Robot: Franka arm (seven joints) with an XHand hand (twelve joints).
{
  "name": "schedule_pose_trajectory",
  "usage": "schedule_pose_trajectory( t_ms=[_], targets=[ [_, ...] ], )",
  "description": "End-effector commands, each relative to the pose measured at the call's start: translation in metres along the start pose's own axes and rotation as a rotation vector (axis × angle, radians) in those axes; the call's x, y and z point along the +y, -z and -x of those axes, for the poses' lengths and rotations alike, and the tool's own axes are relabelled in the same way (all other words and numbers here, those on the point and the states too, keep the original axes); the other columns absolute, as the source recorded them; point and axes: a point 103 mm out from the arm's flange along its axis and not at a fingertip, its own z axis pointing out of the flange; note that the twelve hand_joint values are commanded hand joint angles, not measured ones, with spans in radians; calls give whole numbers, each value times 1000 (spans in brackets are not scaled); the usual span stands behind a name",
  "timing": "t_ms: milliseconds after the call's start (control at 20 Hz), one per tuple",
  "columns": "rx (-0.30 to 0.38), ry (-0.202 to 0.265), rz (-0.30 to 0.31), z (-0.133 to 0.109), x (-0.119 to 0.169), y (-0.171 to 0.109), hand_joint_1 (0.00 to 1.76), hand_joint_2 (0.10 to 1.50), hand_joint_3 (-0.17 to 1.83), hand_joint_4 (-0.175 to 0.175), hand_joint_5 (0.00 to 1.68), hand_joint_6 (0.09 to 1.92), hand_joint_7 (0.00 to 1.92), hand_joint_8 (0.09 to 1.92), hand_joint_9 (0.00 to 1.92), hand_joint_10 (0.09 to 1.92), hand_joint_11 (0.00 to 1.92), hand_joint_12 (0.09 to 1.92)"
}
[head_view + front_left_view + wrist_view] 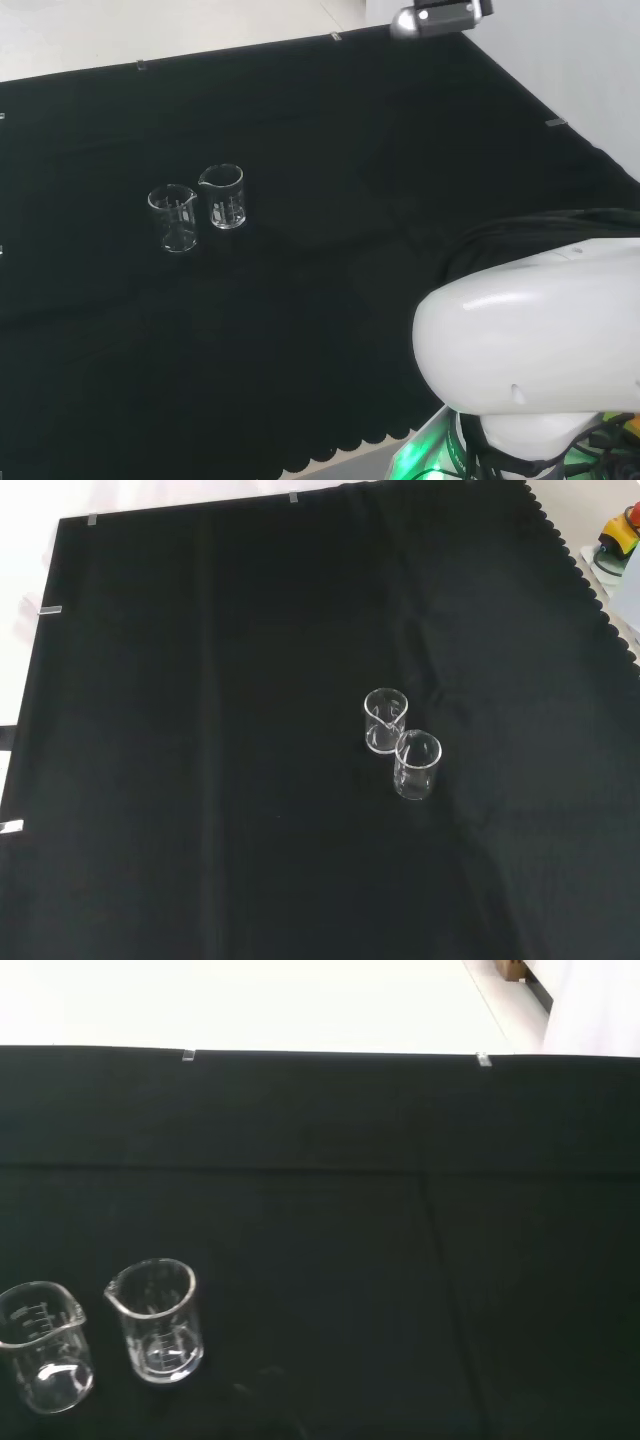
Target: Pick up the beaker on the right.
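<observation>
Two clear beakers stand upright, side by side, on the black worktop point(320, 130). In the head view the left beaker point(173, 219) sits at about 8 o'clock from the right beaker point(224, 196), almost touching it. The right beaker is the one to pick up. I think the job is just starting, since nothing holds it yet. I cannot tell if the robot hand is open or closed. Next it needs to reach the right beaker without bumping the other one.
</observation>
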Motion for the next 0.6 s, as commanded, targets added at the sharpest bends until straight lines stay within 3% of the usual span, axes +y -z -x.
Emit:
schedule_pose_trajectory(
  t_ms=[50, 200, 350, 600],
  targets=[
    [22, -7, -10, -58, 6, -23, 228, 901, 813, -37, 159, 87, 51, 481, 86, 641, 0, 920],
    [51, -11, -13, -81, 10, -37, 266, 873, 824, -39, 164, 87, 56, 492, 90, 646, 0, 939],
    [62, -9, -24, -87, 22, -50, 282, 860, 830, -40, 167, 87, 58, 498, 92, 649, 0, 946],
    [85, 31, -25, -56, 55, -68, 306, 840, 835, -41, 167, 87, 59, 505, 94, 651, 0, 951]
  ],
)
